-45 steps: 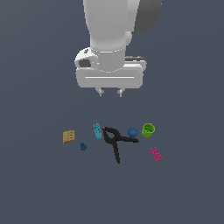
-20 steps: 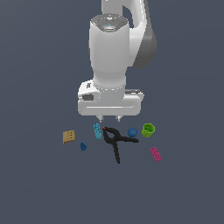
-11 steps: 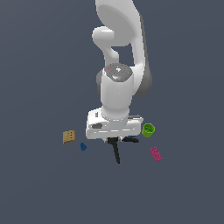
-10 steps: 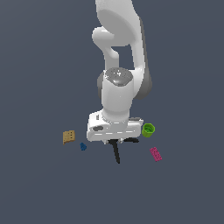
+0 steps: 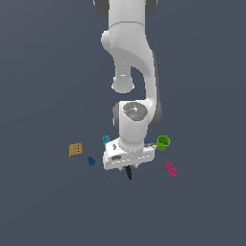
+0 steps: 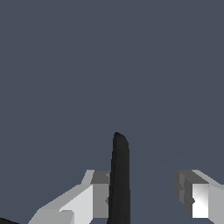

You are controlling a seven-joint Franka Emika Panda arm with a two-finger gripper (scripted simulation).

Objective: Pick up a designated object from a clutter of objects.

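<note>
The tool (image 6: 142, 199) sits low over the black spring clamp (image 6: 119, 179), its fingers (image 6: 99, 194) spread apart; one clamp handle runs up between them, close beside one finger and well clear of the other. In the exterior view only the handle's end (image 5: 129, 173) shows below the tool. Around the clamp on the dark surface (image 5: 48, 202) lie a green cup (image 5: 163, 142), magenta brick (image 5: 171, 169), cyan brick (image 5: 106, 140), dark blue bit (image 5: 91, 161) and tan block (image 5: 75, 150).

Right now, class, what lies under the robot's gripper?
Under the gripper lies one black clamp handle, between the open fingers. In the exterior view the hand covers the rest of the clamp, so only a handle tip shows.
</note>
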